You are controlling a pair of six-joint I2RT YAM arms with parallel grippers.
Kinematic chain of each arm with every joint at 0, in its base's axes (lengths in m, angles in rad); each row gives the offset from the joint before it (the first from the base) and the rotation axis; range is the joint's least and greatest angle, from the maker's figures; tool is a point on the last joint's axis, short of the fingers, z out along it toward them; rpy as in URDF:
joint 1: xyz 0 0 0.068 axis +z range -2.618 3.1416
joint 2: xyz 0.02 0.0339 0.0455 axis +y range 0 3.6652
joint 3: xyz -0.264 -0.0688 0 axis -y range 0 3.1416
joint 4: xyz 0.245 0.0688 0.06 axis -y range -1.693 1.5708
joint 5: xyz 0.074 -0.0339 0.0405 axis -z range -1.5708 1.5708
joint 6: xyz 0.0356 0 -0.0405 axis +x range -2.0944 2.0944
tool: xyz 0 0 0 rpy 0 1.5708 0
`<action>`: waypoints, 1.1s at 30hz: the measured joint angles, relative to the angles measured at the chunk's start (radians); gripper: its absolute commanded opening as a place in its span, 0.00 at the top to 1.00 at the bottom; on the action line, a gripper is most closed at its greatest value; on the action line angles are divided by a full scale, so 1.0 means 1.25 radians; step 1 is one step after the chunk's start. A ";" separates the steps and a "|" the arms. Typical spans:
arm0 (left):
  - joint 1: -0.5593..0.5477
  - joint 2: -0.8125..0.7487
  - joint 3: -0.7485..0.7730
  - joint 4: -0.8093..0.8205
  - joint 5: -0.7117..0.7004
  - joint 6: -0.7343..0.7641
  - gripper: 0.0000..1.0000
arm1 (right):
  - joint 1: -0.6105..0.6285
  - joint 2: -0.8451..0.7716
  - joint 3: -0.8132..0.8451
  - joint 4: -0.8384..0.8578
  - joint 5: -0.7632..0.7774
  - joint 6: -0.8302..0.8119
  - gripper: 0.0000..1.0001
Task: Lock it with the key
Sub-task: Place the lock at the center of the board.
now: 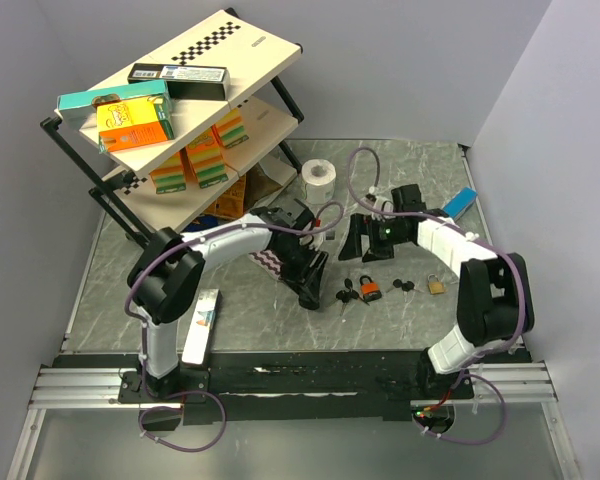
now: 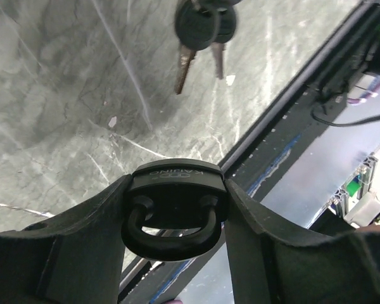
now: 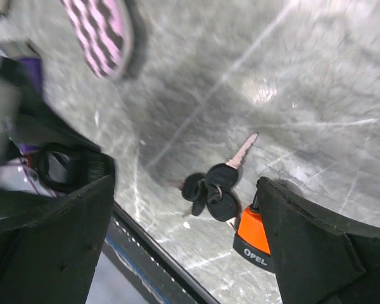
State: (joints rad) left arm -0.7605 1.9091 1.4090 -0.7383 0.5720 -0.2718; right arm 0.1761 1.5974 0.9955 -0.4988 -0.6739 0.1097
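Observation:
A black padlock (image 2: 177, 190) sits between the fingers of my left gripper (image 2: 177, 185), shackle toward the camera, and the gripper is shut on its body. Beyond it a bunch of black-headed keys (image 2: 202, 31) lies on the marble table. In the top view the left gripper (image 1: 312, 288) is low over the table, just left of the keys (image 1: 346, 296) and an orange padlock (image 1: 370, 292). My right gripper (image 3: 183, 190) hangs open above the keys (image 3: 212, 187), holding nothing. The orange padlock (image 3: 253, 231) lies by its right finger. In the top view the right gripper (image 1: 366, 252) is just behind those keys.
A tilted shelf rack (image 1: 245, 135) with boxes fills the back left. A toilet roll (image 1: 319, 180), a blue object (image 1: 460, 205), a brass padlock (image 1: 436, 286) with small keys (image 1: 404, 285), a checkered cloth (image 1: 270, 262) and a white box (image 1: 202, 325) lie around.

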 measured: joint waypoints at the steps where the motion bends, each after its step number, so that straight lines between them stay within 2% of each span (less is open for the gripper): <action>1: -0.004 0.005 -0.003 0.001 -0.007 -0.006 0.99 | -0.003 -0.014 0.000 0.005 0.002 0.007 0.01; 13: -0.055 0.032 -0.017 -0.005 -0.143 -0.073 0.92 | -0.040 -0.055 -0.001 0.037 0.006 0.046 0.01; 21: -0.056 0.067 0.009 -0.012 -0.152 -0.137 0.91 | -0.065 -0.056 -0.010 0.040 0.007 0.046 0.01; 22: -0.057 0.073 0.015 -0.012 -0.159 -0.149 0.87 | -0.068 -0.056 -0.013 0.040 0.007 0.047 0.01; 26: -0.063 0.099 0.038 -0.011 -0.193 -0.198 0.83 | -0.074 -0.056 -0.017 0.040 0.007 0.049 0.01; 33: -0.070 0.133 0.082 -0.044 -0.237 -0.256 0.86 | -0.085 -0.056 -0.017 0.040 0.006 0.049 0.01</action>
State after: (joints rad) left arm -0.8478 2.0754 1.5112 -0.7937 0.2752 -0.5919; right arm 0.0692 1.5276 0.9737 -0.4484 -0.6662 0.1715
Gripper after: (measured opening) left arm 0.584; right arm 0.993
